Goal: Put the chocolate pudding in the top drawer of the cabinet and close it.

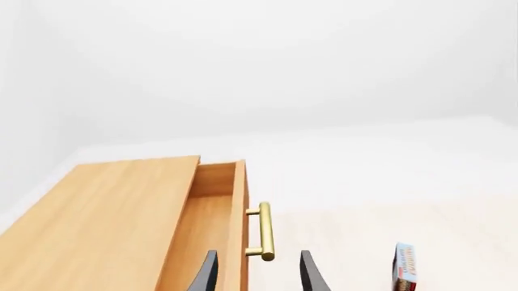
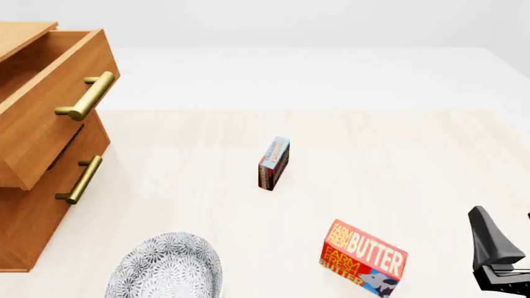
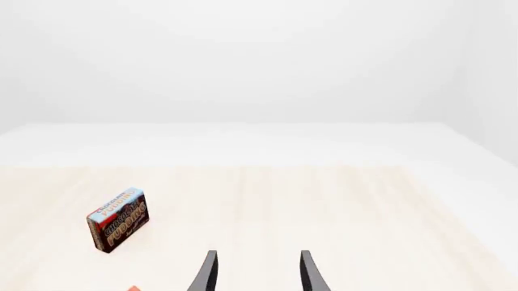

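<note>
The right gripper [image 2: 507, 248] sits at the lower right edge of the front view, only one dark finger fully in frame; in its own wrist view the right gripper [image 3: 257, 273] shows two dark fingers standing apart with nothing between them. The left gripper [image 1: 257, 273] is likewise spread and empty in the left wrist view, its fingers framing the lower end of the brass handle [image 1: 265, 231]; it does not appear in the front view.

Left of the right gripper in the front view, at the lower centre, a red-and-yellow butter box [image 2: 363, 258] lies on the pale tabletop [image 2: 414, 161]. Beyond it, near the centre of the frame, the chocolate pudding [image 2: 273, 162] stands on one narrow long edge: a small thin box, light blue on its upper part, dark brown below, with red edges. Its long axis runs away from the camera, slanting slightly toward the upper right, with a broad face turned to the right.

A patterned grey plate [image 2: 166, 268] sits at the lower left. The cabinet [image 2: 25, 230] fills the left edge, its top drawer [image 2: 49, 124] pulled open, well apart from the pudding.
</note>
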### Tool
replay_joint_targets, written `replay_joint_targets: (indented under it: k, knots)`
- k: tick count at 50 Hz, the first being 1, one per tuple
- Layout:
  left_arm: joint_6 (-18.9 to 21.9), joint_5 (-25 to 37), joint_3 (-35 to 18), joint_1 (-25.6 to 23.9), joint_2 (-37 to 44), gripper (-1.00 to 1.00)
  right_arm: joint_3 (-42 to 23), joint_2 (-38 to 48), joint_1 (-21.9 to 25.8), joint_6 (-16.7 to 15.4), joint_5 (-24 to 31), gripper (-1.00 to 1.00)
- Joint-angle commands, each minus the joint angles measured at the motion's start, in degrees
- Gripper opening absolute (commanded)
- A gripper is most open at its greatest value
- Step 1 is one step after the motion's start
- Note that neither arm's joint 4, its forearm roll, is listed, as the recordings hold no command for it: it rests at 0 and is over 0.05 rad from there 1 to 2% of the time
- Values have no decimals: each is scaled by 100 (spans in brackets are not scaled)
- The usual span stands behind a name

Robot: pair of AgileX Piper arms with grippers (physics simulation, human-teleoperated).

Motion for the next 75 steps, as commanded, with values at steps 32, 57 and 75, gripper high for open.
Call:
replay_joint_targets:
  k: [32, 57, 75]
  knots:
    - [89, 2292, -2465, -41, 2259, 100, 0, 1, 1, 1, -1, 100]
    - [-8, 2643, -2946, 10, 2980, 100, 0, 2, 0, 0, -1, 100]
    - [-128, 2494, -2677, 96, 3165, 100, 0, 0, -1, 1, 0, 100]
